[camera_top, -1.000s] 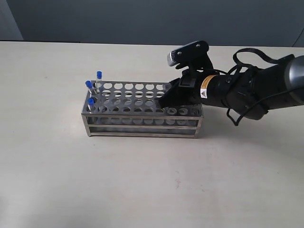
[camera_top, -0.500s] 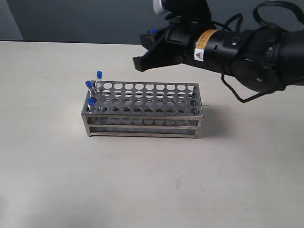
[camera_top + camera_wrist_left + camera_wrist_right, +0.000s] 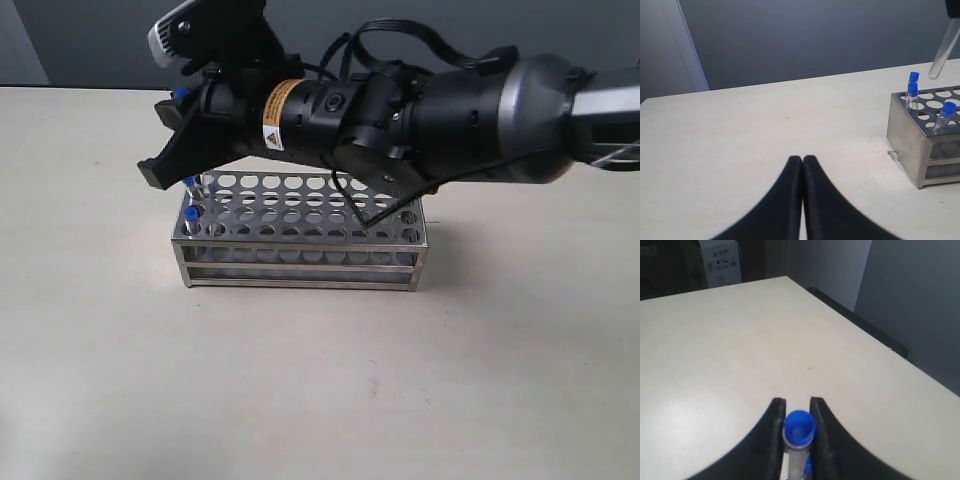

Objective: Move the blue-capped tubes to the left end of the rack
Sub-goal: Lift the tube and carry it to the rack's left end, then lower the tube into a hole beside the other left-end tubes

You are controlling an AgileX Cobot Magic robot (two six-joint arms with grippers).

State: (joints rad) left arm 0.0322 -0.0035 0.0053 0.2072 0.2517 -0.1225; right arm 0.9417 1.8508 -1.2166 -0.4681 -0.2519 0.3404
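Right gripper [image 3: 797,405]: the arm reaches across from the right side and is positioned over the left end of the rack [image 3: 300,262]. The claw is narrowed onto one blue-capped tube [image 3: 799,426], with a finger on either side just below the cap. The cap shows between the fingertips in the right wrist view. The tube is clear, and I cannot tell whether it holds anything.

Held tube: it hangs tilted from the claw. In the left wrist view its rounded lower end is above the rack's top plate, apart from it and not in any hole. The exact hole beneath it cannot be determined.

Rack: it stands on the pale table [image 3: 300,380], long side toward the exterior camera, upright and level. Three other blue-capped tubes [image 3: 912,92] stand in holes at its left end, close together. Two lean slightly and the front one leans more. In the exterior view the arm hides part of this group and only two caps are plainly seen. The holes visible along the rest of the top plate are unoccupied.

Left gripper [image 3: 802,161]: its fingers are pressed together with nothing between them. It sits low over the table, beyond the rack's left end and apart from it. It does not appear in the exterior view.
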